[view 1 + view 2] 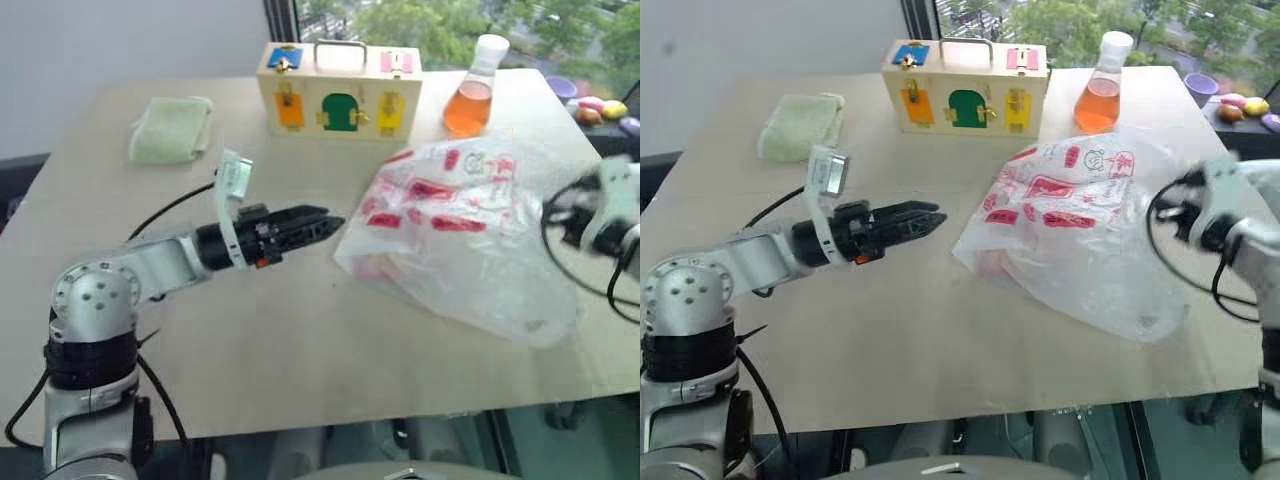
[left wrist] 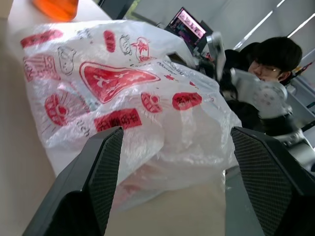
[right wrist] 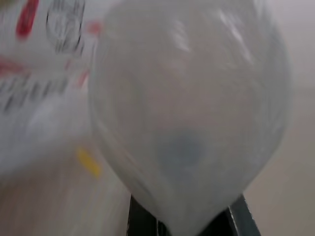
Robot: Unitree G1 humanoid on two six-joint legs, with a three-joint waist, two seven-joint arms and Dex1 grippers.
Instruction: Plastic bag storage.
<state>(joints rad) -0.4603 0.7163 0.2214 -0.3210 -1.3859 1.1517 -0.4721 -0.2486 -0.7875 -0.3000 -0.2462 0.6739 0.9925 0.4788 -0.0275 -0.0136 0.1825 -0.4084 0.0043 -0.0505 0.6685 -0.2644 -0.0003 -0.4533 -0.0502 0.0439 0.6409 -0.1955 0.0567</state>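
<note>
tan tabletop [image 1: 300,340]: plastic bag [image 1: 470,240] puffed; left gripper [image 2: 172,187] wide, empty; right gripper [image 3: 192,223] pinching film, thin plastic could slip or tear.

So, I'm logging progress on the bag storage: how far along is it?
Early. Nothing looks stored: the plastic bag lies spread and puffed on the table. In hand: the right gripper is shut on a pinch of the bag, while the left gripper faces it, open. Gathering and stowing remain.
</note>
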